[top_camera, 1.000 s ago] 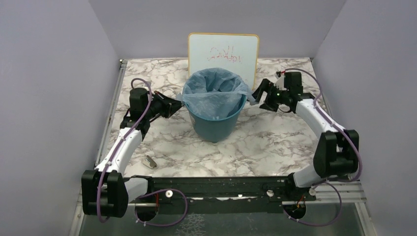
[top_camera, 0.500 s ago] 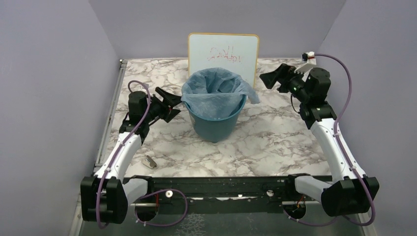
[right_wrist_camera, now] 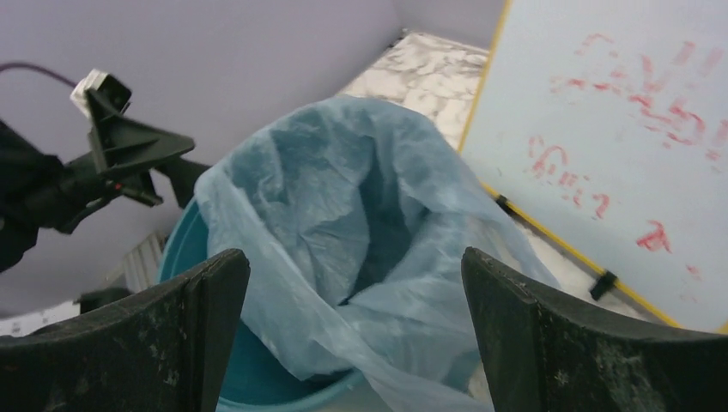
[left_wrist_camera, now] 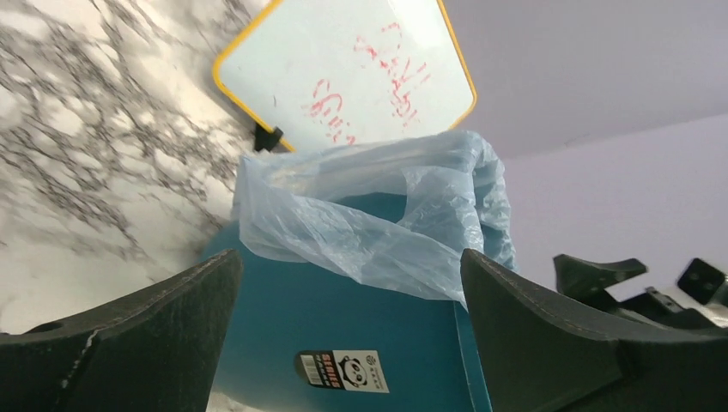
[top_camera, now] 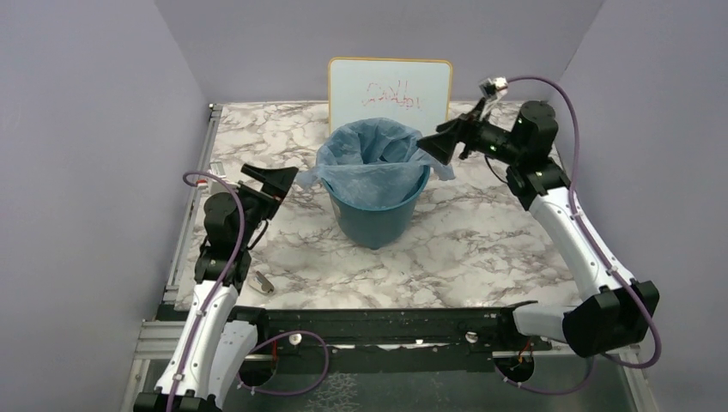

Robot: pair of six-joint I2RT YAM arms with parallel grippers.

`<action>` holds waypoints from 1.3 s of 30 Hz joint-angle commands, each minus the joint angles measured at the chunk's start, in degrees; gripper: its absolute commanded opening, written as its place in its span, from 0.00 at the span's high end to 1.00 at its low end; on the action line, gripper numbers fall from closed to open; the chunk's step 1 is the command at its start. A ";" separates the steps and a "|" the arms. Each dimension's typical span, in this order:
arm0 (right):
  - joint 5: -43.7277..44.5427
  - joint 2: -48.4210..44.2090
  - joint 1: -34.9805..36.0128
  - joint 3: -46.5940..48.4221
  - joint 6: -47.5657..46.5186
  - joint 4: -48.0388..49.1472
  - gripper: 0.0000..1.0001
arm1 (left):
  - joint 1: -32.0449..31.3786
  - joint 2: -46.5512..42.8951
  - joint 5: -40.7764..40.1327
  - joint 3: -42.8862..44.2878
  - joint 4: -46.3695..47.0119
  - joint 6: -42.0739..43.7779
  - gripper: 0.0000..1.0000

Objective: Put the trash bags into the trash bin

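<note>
Lining: crinkly translucent light-blue plastic bag (top_camera: 371, 167) inside round teal plastic bin (top_camera: 378, 219), frame centre.
Left gripper (top_camera: 273, 182): jaws spread, empty.
Right gripper (top_camera: 438, 142): jaws spread, empty.

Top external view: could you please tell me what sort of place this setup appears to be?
Probably a robot test cell in a lab: plain lilac walls box in a marble-patterned table, two arms are bolted to a rail at its near edge, and a scribbled whiteboard stands behind the teal trash bin.

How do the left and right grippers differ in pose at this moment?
The left gripper sits low beside the trash bin, clear of the trash bag; the right gripper is raised at rim height, over the bag's draped right edge. The left points rightward toward the bin, the right points leftward at the bag. Both are open, holding nothing.
</note>
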 commanded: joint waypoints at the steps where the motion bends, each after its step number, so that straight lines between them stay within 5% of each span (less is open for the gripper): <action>1: -1.89 3.34 8.55 8.43 -16.17 -10.93 0.00 | -0.23 -4.13 -7.99 -0.48 -0.40 6.11 0.01; 4: 2.76 6.34 14.33 12.70 -26.60 -17.95 0.00 | -0.18 -4.14 -9.34 1.64 -5.96 10.31 0.01; 10: 7.74 10.93 18.46 16.00 -29.18 -20.31 0.00 | -0.18 -0.44 -9.68 6.90 -15.94 20.33 0.01; 19: -0.27 13.66 22.13 16.12 -39.61 -22.77 0.01 | -0.16 -1.06 -9.81 6.22 -17.82 20.23 0.01; 27: -0.30 17.04 23.31 19.10 -39.36 -23.28 0.24 | -0.20 -0.91 -7.55 6.59 -17.65 20.65 0.01; 33: -0.77 18.51 23.38 20.25 -36.93 -22.67 0.59 | -0.20 -0.07 -6.30 7.20 -17.59 21.43 0.01; 39: -4.11 16.85 23.57 17.85 -37.43 -20.38 0.78 | -0.24 -1.88 -5.51 5.59 -14.18 23.57 0.01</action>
